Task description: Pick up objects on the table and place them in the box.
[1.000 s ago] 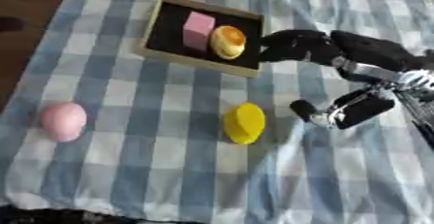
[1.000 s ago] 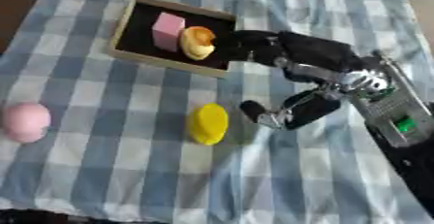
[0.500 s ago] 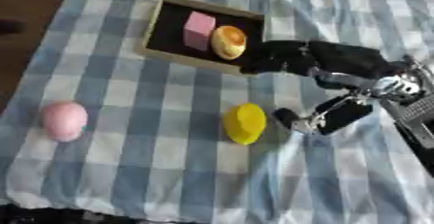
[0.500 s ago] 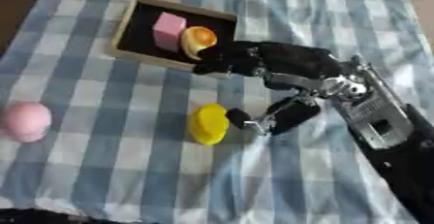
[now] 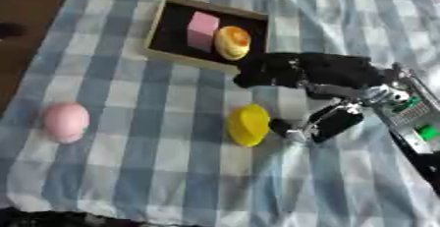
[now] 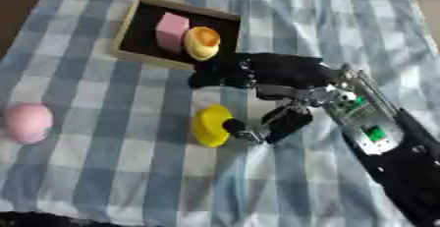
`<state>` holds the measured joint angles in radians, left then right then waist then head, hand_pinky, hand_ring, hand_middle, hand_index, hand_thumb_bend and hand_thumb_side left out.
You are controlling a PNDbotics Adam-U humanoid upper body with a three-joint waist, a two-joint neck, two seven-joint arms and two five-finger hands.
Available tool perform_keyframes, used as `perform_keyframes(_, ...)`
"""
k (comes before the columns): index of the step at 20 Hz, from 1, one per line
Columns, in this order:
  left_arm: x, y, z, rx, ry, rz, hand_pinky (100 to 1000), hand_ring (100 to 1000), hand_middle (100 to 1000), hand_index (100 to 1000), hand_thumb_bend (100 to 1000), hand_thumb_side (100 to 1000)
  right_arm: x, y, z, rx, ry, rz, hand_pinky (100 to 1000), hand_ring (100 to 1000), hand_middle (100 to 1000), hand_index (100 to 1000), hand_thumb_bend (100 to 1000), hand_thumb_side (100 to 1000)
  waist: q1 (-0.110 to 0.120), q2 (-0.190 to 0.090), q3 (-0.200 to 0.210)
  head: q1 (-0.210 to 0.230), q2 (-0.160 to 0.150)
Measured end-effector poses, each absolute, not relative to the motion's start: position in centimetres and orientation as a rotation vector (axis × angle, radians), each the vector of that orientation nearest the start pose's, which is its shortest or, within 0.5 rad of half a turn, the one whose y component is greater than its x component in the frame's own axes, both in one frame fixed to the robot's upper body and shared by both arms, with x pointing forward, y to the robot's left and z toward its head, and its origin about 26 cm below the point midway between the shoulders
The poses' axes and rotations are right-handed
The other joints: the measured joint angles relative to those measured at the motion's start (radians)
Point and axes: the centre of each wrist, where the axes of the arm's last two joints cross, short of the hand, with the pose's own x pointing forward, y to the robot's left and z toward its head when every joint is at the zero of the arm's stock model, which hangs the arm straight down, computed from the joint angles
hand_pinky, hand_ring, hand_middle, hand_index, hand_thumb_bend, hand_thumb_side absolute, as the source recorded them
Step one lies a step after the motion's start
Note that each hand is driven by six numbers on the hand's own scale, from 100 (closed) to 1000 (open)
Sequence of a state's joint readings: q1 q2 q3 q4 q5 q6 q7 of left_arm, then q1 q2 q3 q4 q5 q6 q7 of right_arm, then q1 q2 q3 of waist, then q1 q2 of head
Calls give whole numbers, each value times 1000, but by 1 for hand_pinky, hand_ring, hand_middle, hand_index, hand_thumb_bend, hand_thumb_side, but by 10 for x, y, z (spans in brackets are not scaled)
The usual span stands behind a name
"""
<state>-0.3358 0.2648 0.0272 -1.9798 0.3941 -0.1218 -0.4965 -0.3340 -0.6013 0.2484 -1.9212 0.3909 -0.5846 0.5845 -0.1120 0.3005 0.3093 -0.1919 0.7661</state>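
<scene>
A yellow rounded object (image 5: 247,124) lies on the blue checked cloth in the middle. My right hand (image 5: 319,70) reaches in from the right and is open. Its straight fingers (image 5: 268,71) stretch left just beyond the yellow object, near the box's front edge. Its thumb (image 5: 315,125) sits at the yellow object's right side; I cannot tell if it touches. The wooden-rimmed black box (image 5: 168,27) at the back holds a pink block (image 5: 203,28) and an orange round item (image 5: 232,42). A pink egg-shaped object (image 5: 65,120) lies at the left. My left hand shows in no view.
The checked cloth (image 5: 129,172) covers the table, with brown table surface (image 5: 30,5) bare at the far left. A dark object (image 5: 10,29) sits at the left edge. My right forearm (image 6: 387,142), with green-lit parts, crosses the lower right.
My right hand has moved left and down from beside the box towards the yellow object, its thumb now at the object's right side. The objects have stayed put.
</scene>
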Motion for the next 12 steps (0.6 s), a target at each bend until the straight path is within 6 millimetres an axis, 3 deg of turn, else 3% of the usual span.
perform_keyframes(12,306,254,203,-565,-2332,-680,801,971,835,844,100,568,311,-248,175,287,2384,-2452,1000,1000,949,1000,100,256,0,0,0,9,0)
